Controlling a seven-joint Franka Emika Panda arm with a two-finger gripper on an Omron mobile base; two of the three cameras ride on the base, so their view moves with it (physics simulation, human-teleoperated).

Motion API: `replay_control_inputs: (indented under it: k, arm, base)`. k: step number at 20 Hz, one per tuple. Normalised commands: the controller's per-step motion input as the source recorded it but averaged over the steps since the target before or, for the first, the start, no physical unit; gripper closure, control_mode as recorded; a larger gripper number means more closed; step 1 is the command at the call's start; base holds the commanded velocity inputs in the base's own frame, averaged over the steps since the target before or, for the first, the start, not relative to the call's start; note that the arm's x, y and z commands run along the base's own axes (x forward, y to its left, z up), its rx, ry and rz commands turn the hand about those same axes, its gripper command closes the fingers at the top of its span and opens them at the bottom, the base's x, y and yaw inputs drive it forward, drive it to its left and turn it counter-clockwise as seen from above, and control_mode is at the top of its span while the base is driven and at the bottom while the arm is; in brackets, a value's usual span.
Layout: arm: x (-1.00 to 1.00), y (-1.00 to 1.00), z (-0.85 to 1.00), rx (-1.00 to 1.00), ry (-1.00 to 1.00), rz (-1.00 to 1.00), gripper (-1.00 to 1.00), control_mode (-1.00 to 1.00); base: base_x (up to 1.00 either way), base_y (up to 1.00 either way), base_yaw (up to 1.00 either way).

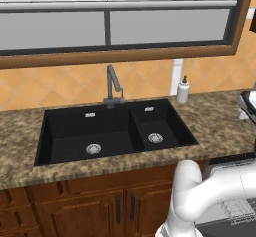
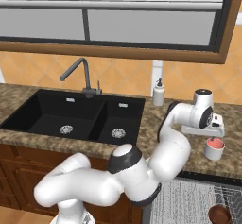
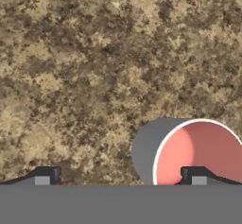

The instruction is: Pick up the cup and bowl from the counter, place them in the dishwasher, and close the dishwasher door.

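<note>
A small grey cup (image 2: 215, 149) with a pinkish-red inside stands upright on the brown speckled counter (image 2: 160, 124), right of the black double sink (image 2: 75, 116). My gripper (image 2: 213, 136) hangs above it but off to one side, open. In the hand view the cup (image 3: 198, 145) sits low and right. The right fingertip (image 3: 196, 176) is over its inside, the left fingertip (image 3: 45, 176) is well off over bare granite, and the gripper (image 3: 120, 176) holds nothing. A brown bowl (image 2: 220, 214) rests in the pale wire rack (image 2: 189, 197) of the open dishwasher (image 1: 235, 206) below the counter edge.
A white soap bottle (image 2: 159, 93) stands at the back of the counter behind the arm. The dark faucet (image 2: 80, 76) rises behind the sink. Brown wooden cabinets (image 1: 100, 206) run under the counter left of the dishwasher. An orange tiled wall and a window close the back.
</note>
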Motion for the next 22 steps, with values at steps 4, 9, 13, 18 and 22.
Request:
replay_control_inputs:
  k: [4,9,13,18,22]
  arm:
    - [0.14,-0.42,-0.03,0.00,0.00,0.01,-1.00,-1.00]
    - [-0.11,-0.16,-0.01,0.00,0.00,0.00,-1.00,-1.00]
    - [-0.09,0.04,-0.20,0.00,0.00,0.00,-1.00,-1.00]
    - [-0.21,0.18,-0.25,0.00,0.00,0.00,-1.00,-1.00]
    - [-0.07,0.01,-0.24,0.00,0.00,0.00,-1.00,-1.00]
  base:
    - [0.00,0.00,0.00]
    - [0.00,0.00,0.00]
    - [0.00,0.00,0.00]
    - [0.00,0.00,0.00]
    - [0.00,0.00,0.00]
